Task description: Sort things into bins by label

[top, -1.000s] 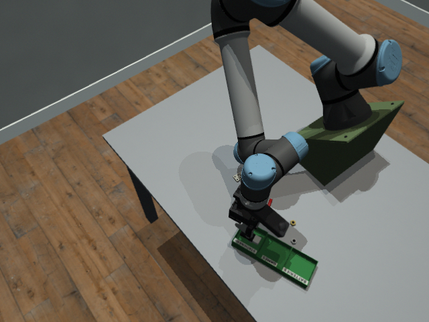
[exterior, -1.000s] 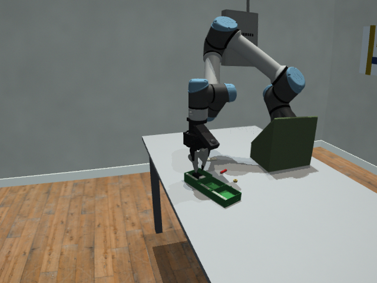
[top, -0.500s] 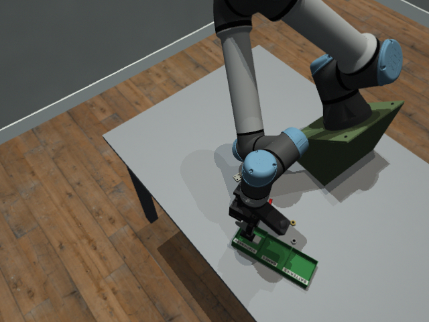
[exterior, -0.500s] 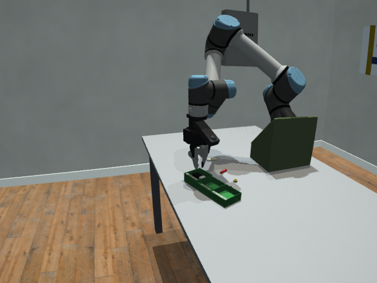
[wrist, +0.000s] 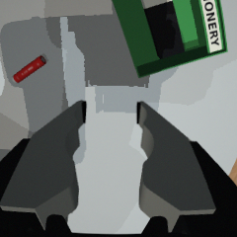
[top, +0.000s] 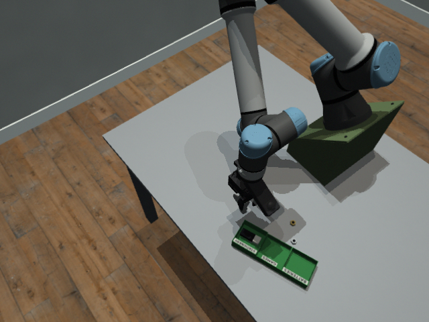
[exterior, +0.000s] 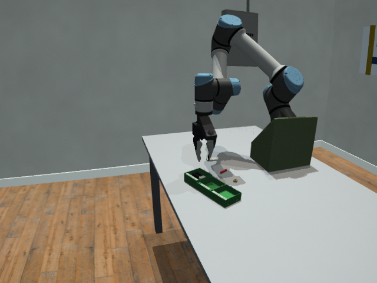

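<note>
Red cylinder, one; hex nuts, two: brass, silver.

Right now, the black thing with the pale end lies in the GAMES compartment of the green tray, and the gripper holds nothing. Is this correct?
Not the GAMES compartment: the top view shows the black thing in STATIONERY. The rest is right.

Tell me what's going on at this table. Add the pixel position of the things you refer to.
The robot arm is sorting small things into a green three-compartment bin tray (top: pixel 274 268) (exterior: pixel 210 193) (wrist: pixel 129 37). Its black gripper (top: pixel 248 208) (exterior: pixel 204 160) (wrist: pixel 112 103) hangs above the table beside the tray, fingers apart, holding nothing. A black-and-grey block-shaped item (top: pixel 248 234) lies in the stationery compartment; games and batteries hold nothing. A red cylinder (exterior: pixel 223 171) (wrist: pixel 30 69), a brass-coloured nut (top: pixel 292 223) (exterior: pixel 235 180) and a silver nut (top: pixel 293 241) lie outside.
</note>
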Controlling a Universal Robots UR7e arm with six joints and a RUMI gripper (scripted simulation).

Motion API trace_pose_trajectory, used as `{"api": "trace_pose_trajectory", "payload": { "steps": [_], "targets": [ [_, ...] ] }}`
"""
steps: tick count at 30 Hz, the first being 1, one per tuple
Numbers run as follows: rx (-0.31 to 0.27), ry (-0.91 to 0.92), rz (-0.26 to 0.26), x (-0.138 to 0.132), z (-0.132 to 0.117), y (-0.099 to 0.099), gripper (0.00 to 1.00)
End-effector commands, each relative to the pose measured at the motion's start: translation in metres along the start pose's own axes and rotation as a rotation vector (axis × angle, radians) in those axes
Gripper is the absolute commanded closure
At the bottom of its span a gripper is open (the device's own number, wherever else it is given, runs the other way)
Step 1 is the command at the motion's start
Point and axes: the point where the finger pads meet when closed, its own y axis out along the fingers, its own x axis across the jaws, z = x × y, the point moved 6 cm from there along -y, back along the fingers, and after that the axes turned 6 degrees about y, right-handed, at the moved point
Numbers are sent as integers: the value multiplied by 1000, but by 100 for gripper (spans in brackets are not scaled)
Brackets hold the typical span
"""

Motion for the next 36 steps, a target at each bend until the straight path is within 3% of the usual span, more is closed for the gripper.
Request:
{"api": "trace_pose_trajectory", "payload": {
  "steps": [1,18,36],
  "targets": [
    [2,157,-4,-19,-39,-3,76],
    [-6,652,2,-72,-147,-6,76],
    [9,1170,-6,-73,-148,-6,76]
  ]
}}
